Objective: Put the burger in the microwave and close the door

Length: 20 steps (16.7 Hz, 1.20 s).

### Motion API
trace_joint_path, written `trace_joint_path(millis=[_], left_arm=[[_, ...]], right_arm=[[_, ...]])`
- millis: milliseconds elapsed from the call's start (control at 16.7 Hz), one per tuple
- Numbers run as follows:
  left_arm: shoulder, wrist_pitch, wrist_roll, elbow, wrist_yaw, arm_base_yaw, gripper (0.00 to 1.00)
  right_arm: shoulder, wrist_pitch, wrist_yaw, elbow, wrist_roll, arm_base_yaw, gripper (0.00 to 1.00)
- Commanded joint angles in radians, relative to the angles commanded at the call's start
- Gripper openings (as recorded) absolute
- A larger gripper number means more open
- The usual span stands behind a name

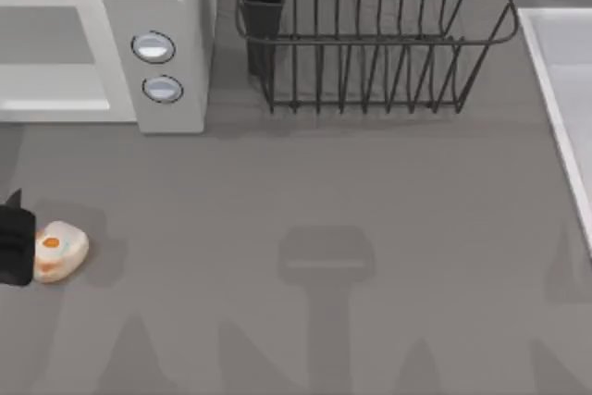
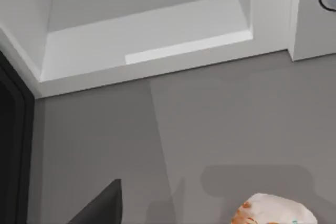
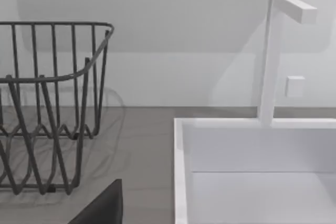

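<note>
Jaws of the left gripper (image 1: 17, 245) sat right beside the burger (image 1: 59, 251) at the left edge of the table (image 1: 305, 191), but I could not tell if they were spread apart or pinching the bun, which lay on the table in front of the microwave (image 1: 166, 53). That little bun looked light and soft, so I think it would squash easily, and the best spot to hold it would be gently by its round sides. Farther back the microwave stood open with its grey inside showing, and the right arm's finger (image 3: 102, 208) waited far off by the dish rack (image 1: 370, 34) and the sink (image 3: 252, 171).
</note>
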Motion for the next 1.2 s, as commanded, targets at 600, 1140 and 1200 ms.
trace_joint_path(millis=[600,1140,1200], left_arm=[[0.968,-0.472,0.278,0.584,0.001,-0.039,1.00],[1.233,-0.639,0.382,0.794,0.000,-0.050,1.00],[1.233,-0.639,0.382,0.794,0.000,-0.050,1.00]], right_arm=[[0.000,0.000,0.000,0.000,0.000,0.000,1.00],[0.000,0.000,0.000,0.000,0.000,0.000,1.00],[0.000,0.000,0.000,0.000,0.000,0.000,1.00]])
